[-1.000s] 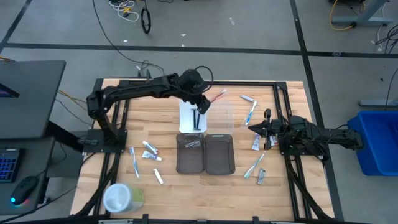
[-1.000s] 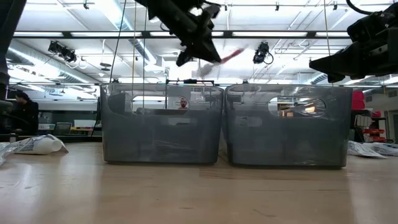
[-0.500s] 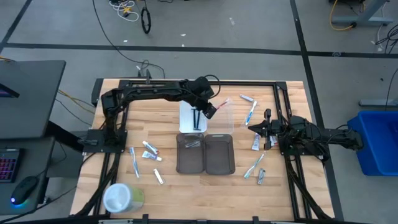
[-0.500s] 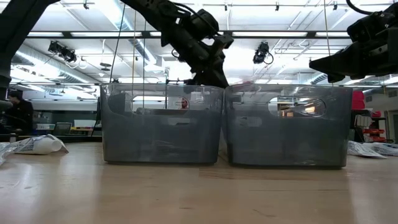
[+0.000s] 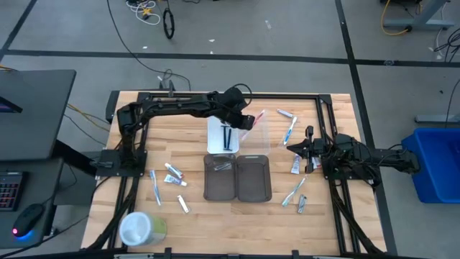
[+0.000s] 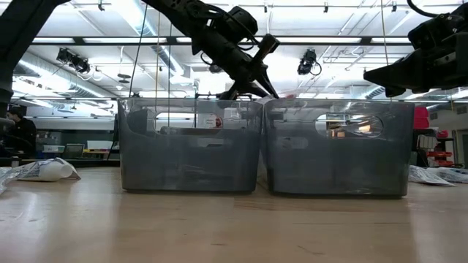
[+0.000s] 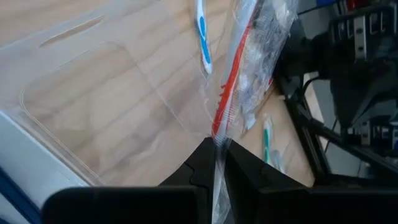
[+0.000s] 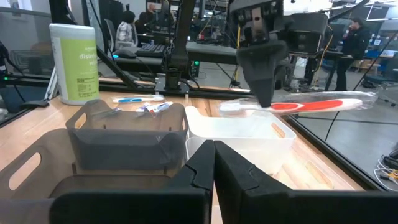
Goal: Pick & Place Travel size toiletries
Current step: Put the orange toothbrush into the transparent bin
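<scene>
Step in hand: placing a wrapped toothbrush, judged from where it hangs.
Left end effector (image 5: 246, 119): upper centre of the high view, fingers pinched tight on the red-handled toothbrush in a clear plastic wrapper (image 7: 231, 93), gripped near one end so the rest sticks out level.
Toothbrush position: above the clear plastic rectangular tray (image 5: 256, 137), just right of the white rectangular tray (image 5: 213, 138) that holds thin black sticks (image 5: 227, 137); whether it touches the clear tray I cannot tell.
Right end effector (image 5: 291, 147): right of centre in the high view, fingers closed on nothing, waiting above the tabletop (image 5: 194, 223).
Doing it well: turn the toothbrush to lie along the clear tray's long side, bring it low inside the walls, then open; a release from height would likely let the light wrapper skid or bounce out.
Risk: the crinkled wrapper may cling to a finger, so lift straight up.
Left to do: other small tubes and toothbrushes lie scattered, such as the blue-and-white toothbrush (image 5: 154, 186) at lower left.
Nearby: two grey rectangular trays (image 5: 236, 178) sit below the clear one.
</scene>
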